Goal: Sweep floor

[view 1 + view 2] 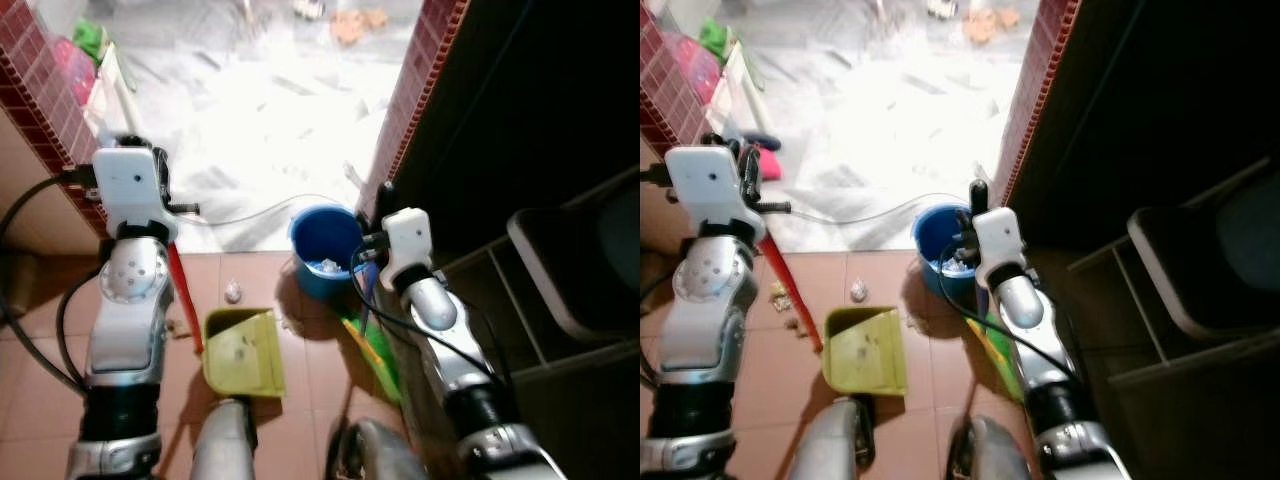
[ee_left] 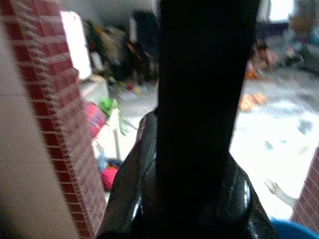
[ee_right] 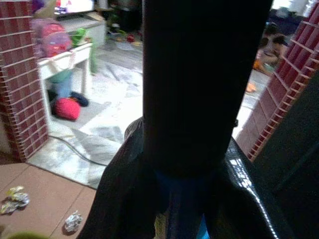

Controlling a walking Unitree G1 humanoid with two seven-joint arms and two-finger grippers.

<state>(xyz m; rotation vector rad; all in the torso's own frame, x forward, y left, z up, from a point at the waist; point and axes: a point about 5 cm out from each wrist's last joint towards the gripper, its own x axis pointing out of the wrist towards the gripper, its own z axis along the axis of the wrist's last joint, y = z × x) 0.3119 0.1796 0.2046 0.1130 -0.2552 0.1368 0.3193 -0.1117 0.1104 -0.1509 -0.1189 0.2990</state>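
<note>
Two hands, one dustpan, one bucket

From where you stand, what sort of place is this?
Probably a home doorway: terracotta floor tiles meet a pale marble floor between red brick-tiled pillars. A dustpan, a blue bucket and crumpled litter lie here; toys and bags clutter the room beyond.

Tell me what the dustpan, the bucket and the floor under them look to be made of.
Dustpan: likely plastic, matte yellow-green, moulded in one piece with raised side walls. Bucket: probably plastic too, uniform blue with a smooth rounded rim. Floor: reddish-brown tiles, seemingly ceramic or terracotta, judging by the grid of grout lines and a dull sheen.
</note>
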